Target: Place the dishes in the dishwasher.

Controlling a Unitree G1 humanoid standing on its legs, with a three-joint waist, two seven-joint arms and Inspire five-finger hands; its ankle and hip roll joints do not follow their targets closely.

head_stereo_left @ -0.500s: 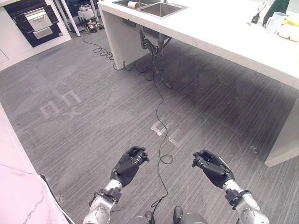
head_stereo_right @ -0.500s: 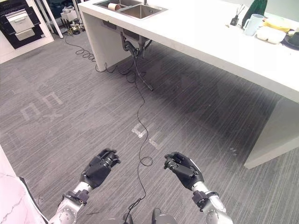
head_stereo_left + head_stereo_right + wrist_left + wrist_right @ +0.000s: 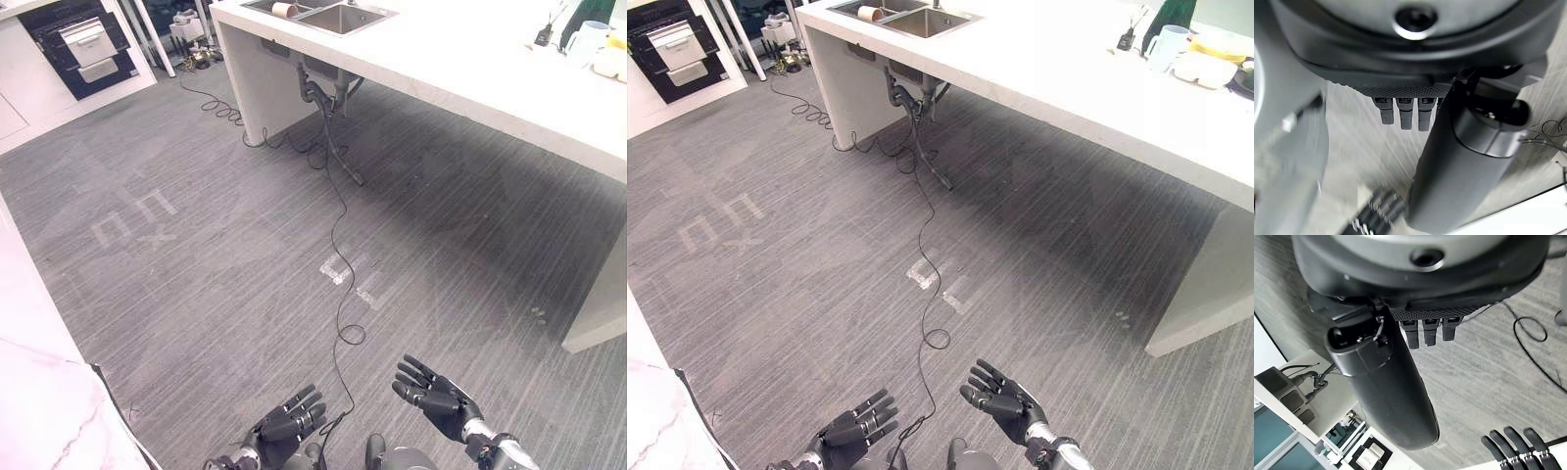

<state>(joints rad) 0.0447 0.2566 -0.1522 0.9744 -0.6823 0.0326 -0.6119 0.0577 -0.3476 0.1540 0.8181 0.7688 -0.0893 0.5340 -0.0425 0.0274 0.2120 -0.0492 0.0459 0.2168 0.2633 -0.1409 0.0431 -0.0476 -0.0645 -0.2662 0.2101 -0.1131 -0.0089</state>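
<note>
Both hands have dropped and uncurled, left hand and right hand now with fingers straight and empty, so dishes remain on the table.

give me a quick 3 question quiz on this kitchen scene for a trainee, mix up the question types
1. True or false: the left hand holds a dish.
2. Multiple choice: where do the pale cup and dishes stand? A) on the grey carpet floor B) on the long white counter, at its far right end C) in the steel sink
3. Fill in: the right hand hangs low over the grey carpet floor with its fingers ____.

Key
1. False: its fingers are straight and it holds nothing.
2. B
3. Straight, spread and empty.
</note>
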